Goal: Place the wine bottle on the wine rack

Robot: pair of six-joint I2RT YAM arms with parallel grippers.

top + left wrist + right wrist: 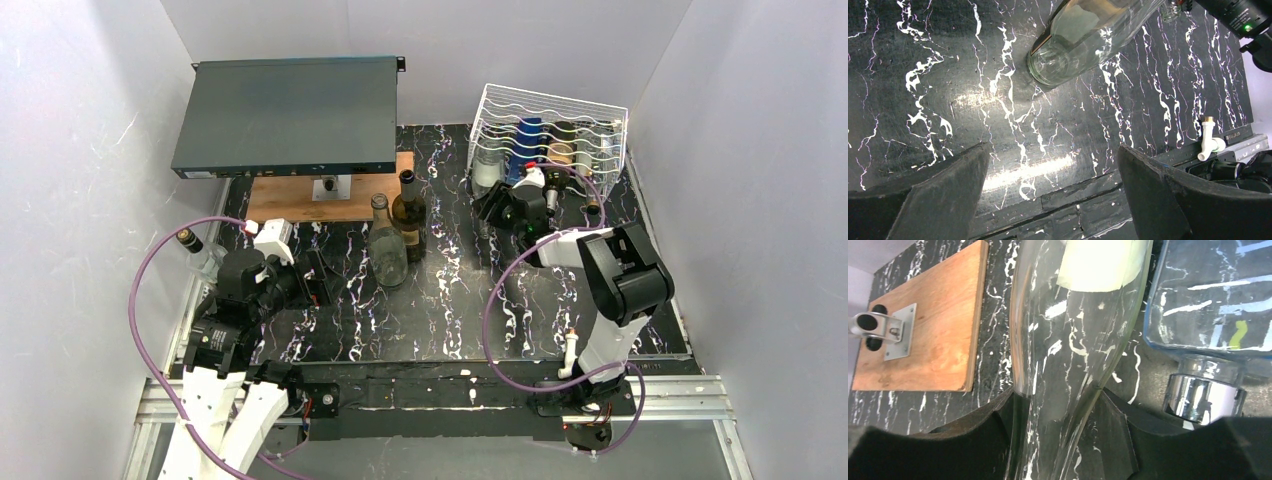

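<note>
The clear glass wine bottle sits at the left front of the white wire wine rack, its tapering neck pinched by the right fingers. It is likely heavy, slick and breakable, so a firm hold matters. The left fingers hang spread above the desk.

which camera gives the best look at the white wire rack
The top external view: the whole wire rack shows at the far right of the table, bottles lying in it. The right wrist view shows a clear bottle up close, no wire I can make out; the left wrist view misses the rack.
</note>
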